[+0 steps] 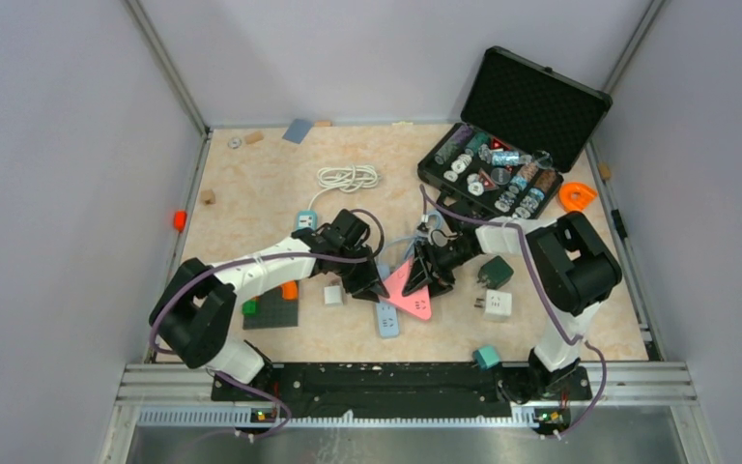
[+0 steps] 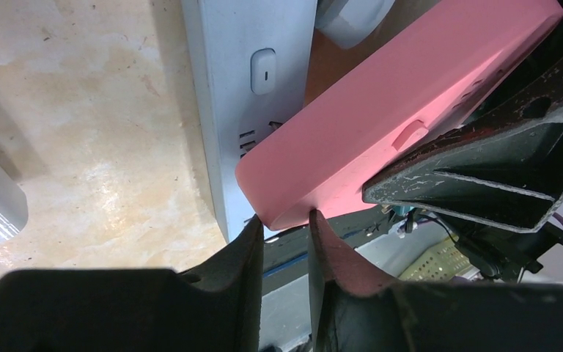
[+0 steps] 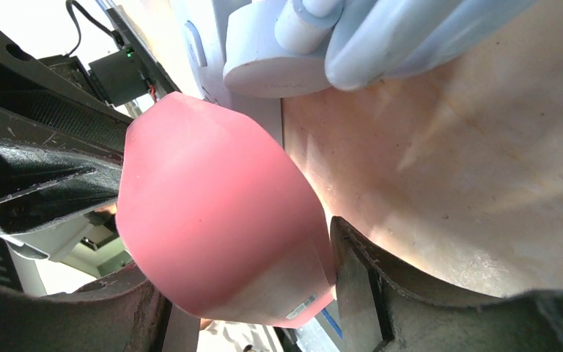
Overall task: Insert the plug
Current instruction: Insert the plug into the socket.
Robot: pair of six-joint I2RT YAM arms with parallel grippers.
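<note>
- Pink triangular adapter (image 1: 412, 286): at the middle of the worktop (image 1: 251, 203), tilted over the pale power strip (image 2: 223, 88).
- Right claw (image 3: 245, 271): clamped across the adapter's body.
- Left claw (image 2: 282, 229): fingers narrowly apart at the adapter's corner; whether they pinch it cannot be told.
- Open black case (image 1: 517, 145): far right, well apart.

Pink socket (image 1: 412, 290) and white power strip (image 1: 387, 319) block the middle; table (image 1: 251, 208) at far left seems passable.

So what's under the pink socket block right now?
A pale power strip lies on the table beneath it, its button showing. The pink socket block hides part of the strip's socket holes.
</note>
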